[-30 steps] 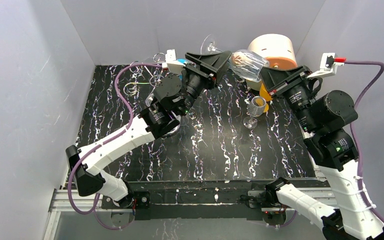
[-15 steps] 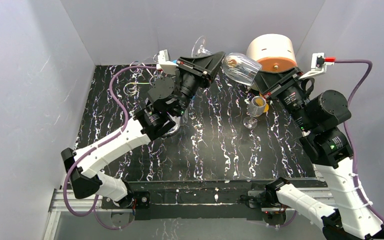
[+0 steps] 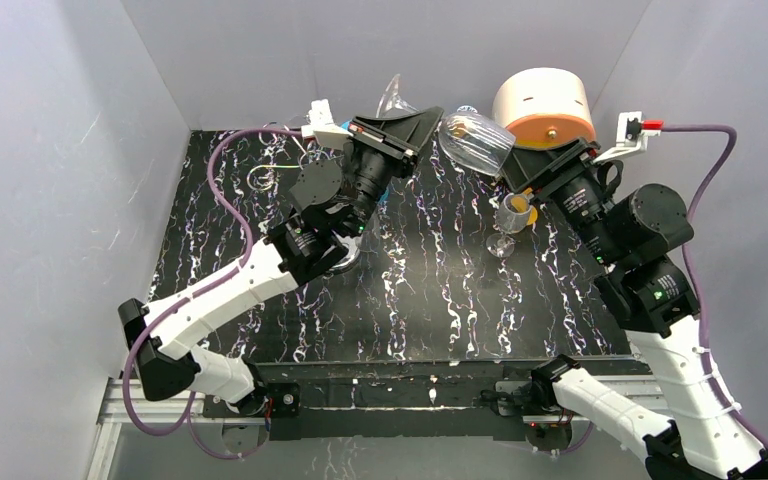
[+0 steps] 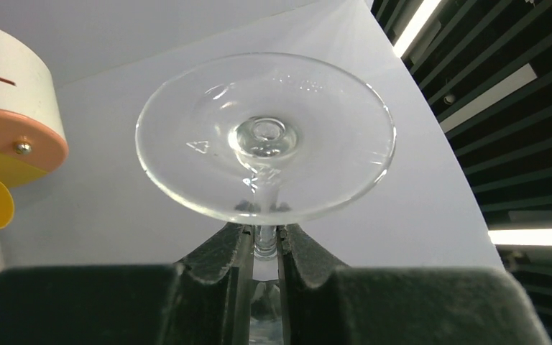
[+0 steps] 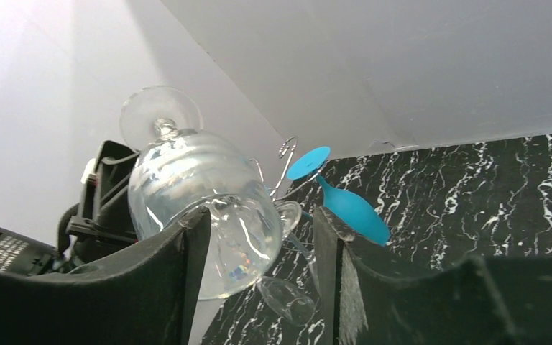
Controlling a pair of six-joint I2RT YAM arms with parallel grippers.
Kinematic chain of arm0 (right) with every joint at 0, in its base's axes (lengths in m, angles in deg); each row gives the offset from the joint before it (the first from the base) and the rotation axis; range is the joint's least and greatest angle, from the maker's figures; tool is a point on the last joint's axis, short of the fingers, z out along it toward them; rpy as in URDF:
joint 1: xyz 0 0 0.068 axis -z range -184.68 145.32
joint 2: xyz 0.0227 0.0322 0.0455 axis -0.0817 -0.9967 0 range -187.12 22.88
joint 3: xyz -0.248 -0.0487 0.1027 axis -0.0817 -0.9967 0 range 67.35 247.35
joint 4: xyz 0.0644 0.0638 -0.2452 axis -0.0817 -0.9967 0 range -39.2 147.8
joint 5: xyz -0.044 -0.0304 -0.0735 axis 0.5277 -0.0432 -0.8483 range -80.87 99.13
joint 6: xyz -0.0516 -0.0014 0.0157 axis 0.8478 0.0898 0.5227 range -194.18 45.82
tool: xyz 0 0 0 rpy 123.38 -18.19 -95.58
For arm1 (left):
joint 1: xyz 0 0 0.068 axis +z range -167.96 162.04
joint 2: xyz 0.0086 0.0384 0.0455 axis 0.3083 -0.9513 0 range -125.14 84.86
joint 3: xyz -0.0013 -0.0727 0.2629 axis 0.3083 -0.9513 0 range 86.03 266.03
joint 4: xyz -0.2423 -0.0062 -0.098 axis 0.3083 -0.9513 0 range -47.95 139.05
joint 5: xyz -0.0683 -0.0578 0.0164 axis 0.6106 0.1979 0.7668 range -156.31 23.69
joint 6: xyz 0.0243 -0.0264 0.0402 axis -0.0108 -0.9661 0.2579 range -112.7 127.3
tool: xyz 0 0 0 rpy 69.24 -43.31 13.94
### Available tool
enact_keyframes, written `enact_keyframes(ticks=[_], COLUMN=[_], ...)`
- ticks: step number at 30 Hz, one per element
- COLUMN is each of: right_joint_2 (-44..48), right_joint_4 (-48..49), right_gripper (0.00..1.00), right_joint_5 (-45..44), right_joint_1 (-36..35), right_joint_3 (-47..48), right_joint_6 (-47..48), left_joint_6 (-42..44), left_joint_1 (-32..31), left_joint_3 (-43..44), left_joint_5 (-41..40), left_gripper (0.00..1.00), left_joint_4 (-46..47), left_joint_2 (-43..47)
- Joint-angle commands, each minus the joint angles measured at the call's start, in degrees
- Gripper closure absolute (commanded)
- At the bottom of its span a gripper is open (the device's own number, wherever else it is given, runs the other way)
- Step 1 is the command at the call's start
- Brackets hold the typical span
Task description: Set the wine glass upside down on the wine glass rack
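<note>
Furthest out to the left of my left jaws I see the silver wire wine glass rack (image 3: pixel 260 178), with curly scroll arms, on the black white-veined marble-look table (image 3: pixel 410 290). The arm hides much of it. In the right wrist view a blue wine glass (image 5: pixel 352 208) hangs upside down on its wires, and there is clear glassware just below that I cannot make out well.

The left gripper (image 4: pixel 264 248) is clenched on the thin stem of the clear wine glass (image 4: pixel 266 136), with both black fingers pressed against the stem just under the round foot. The foot stands past the fingertips, flat side towards the wrist camera. From above, the glass is off the table and lies roughly on its side, foot to the left of those jaws and bowl to the right. It is not on the rack.

The bowl reaches in between the fingers of the right gripper (image 5: pixel 259 215), whose jaws are released. The bowl lies against one finger (image 5: pixel 187 273), and the other finger (image 5: pixel 327 266) stands clear of it with a gap showing.

Just behind the right jaws is a cream round drum with an orange face (image 3: pixel 545 105). Below them a small clear stemmed glass (image 3: pixel 508 222) stands upright on the table
</note>
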Motion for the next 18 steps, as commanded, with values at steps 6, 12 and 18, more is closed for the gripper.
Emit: enact_keyframes(ticks=[6, 12, 18], right_joint_2=[3.3, 5.1, 4.5], right_joint_4=[4.9, 4.3, 4.1], right_gripper=[0.31, 0.3, 0.3], right_joint_5=[-5.1, -8.5, -9.1], right_joint_1=[0.1, 0.1, 0.1], right_joint_3=[-3.6, -6.1, -6.0], right_joint_6=[6.9, 8.4, 8.4], left_joint_6=[20.0, 33.6, 50.9], left_joint_1=[-0.1, -0.1, -0.1], left_joint_3=[1.2, 4.9, 12.1], left_joint_5=[-8.6, -10.9, -13.3], left_gripper=[1.0, 1.0, 1.0], left_joint_4=[0.5, -2.5, -9.8], left_joint_2=[5.8, 7.0, 7.3])
